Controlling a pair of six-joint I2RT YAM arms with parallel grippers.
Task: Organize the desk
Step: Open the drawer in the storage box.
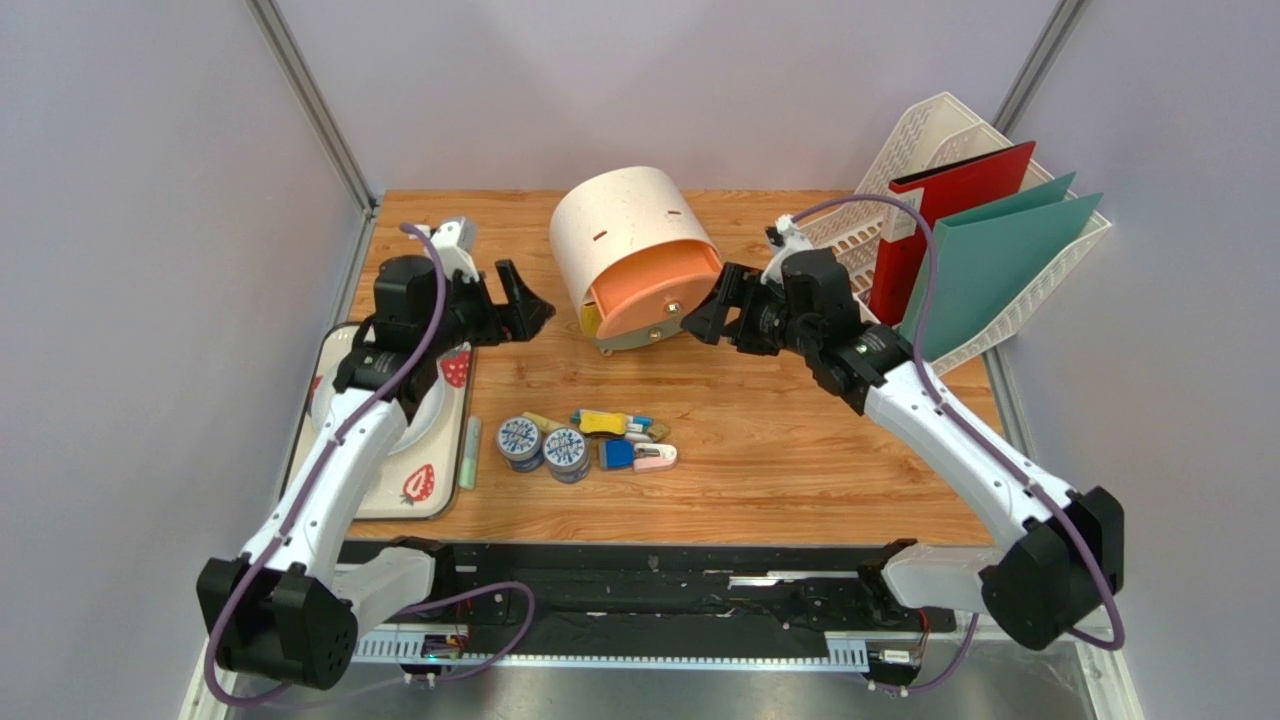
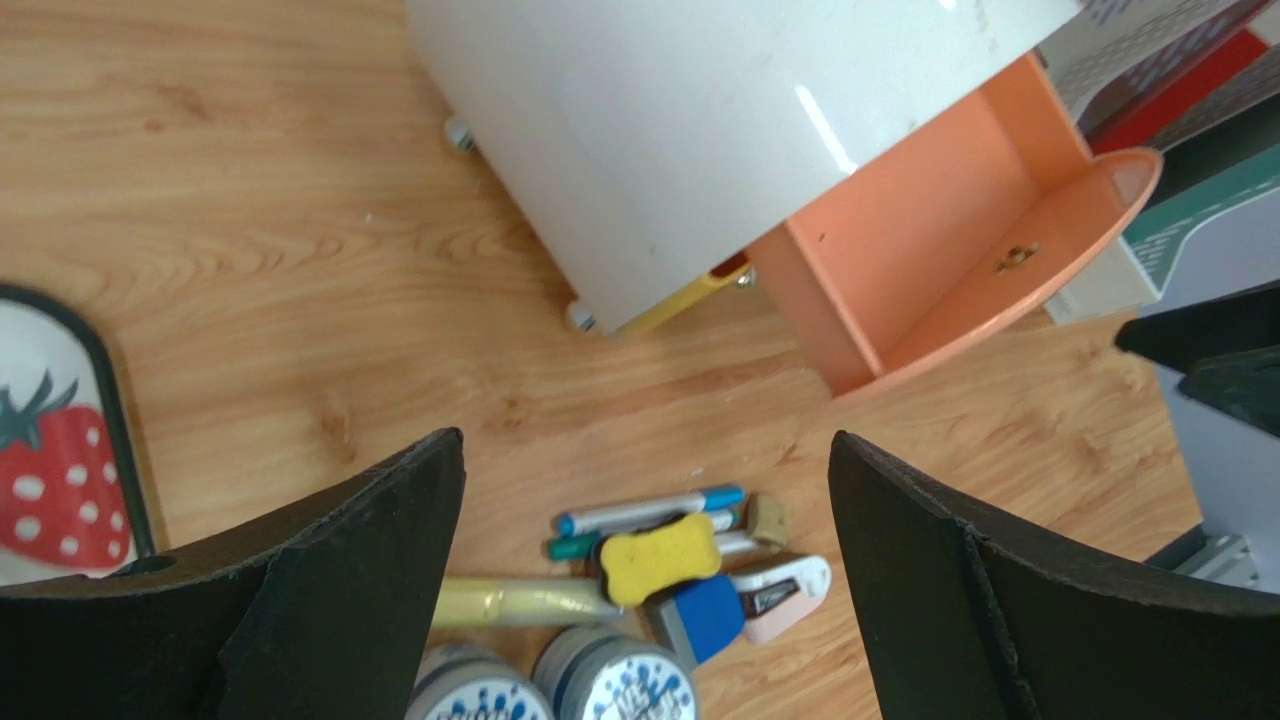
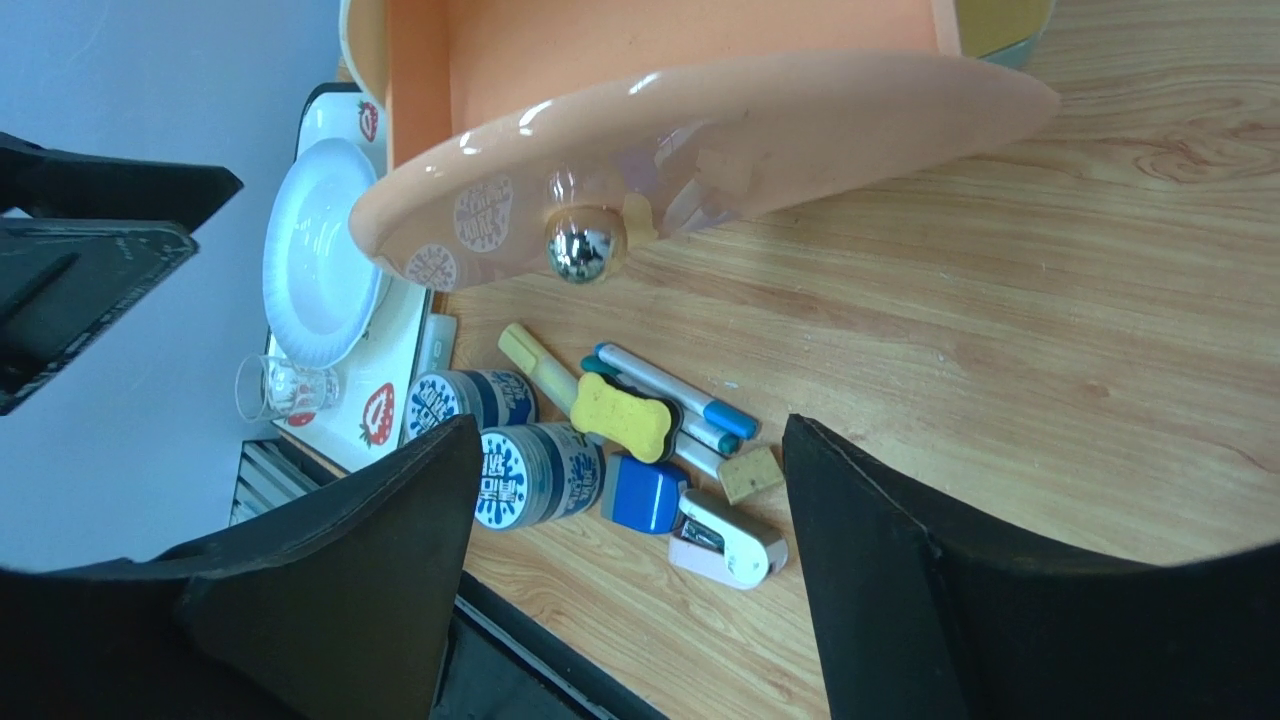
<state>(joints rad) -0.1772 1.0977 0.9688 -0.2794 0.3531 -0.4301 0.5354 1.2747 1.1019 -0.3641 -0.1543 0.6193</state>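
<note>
Near the front edge of the desk (image 1: 812, 450), left of its middle, a cluster of small things is seen: two round tins (image 1: 567, 449), a yellow eraser (image 1: 600, 422), markers (image 1: 643, 426) and a small stapler (image 1: 655, 458). A strawberry-print tray (image 1: 425, 477) is laid along the left edge. Further back, the left gripper (image 1: 526, 305) is held wide open and empty above the desk. The right gripper (image 1: 712, 305) is likewise spread, with nothing gripped, close to the knob (image 3: 582, 248) of an orange drawer (image 1: 657, 285) drawn out of a round white cabinet (image 1: 624, 222) near the far edge. A white rack (image 1: 939, 143) of folders (image 1: 992, 255) is set at the far right corner.
</note>
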